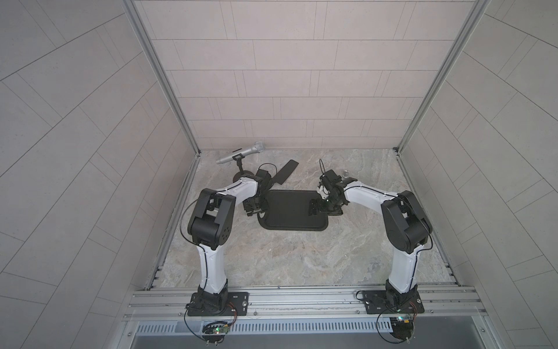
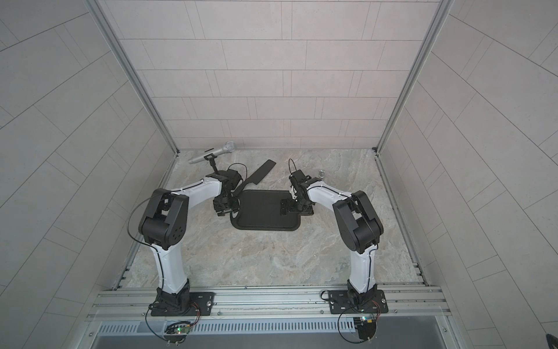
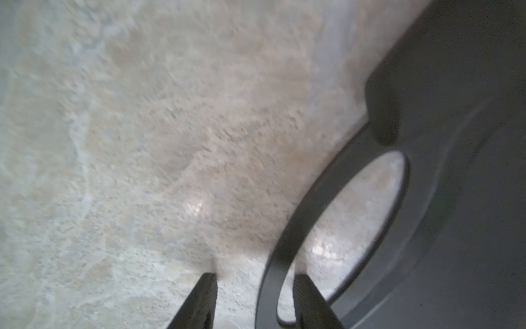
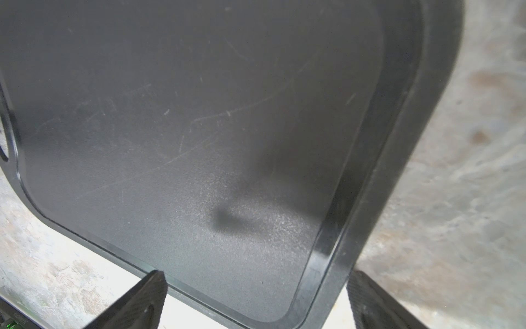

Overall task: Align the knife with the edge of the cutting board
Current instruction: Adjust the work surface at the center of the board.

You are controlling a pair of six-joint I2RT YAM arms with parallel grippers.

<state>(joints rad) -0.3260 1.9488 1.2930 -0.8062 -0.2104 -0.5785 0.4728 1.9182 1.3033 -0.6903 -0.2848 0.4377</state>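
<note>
1. The left gripper (image 3: pixel 256 277) is open astride the board's rim: one finger outside the rim, one inside the oval handle hole
2. The right gripper (image 4: pixel 256 284) stands wide apart over the board's opposite end, straddling a rounded corner, holding nothing
3. The knife (image 1: pixel 287 172) is all matte black, with a wide rectangular blade and slim handle; it lies on the table (image 1: pixel 271 256) beyond the board's far edge, toward the handle-hole end, slanted to that edge
4. The board's near edge faces broad open table; a microphone (image 1: pixel 240 152) stands beyond the far edge, past the knife
</note>
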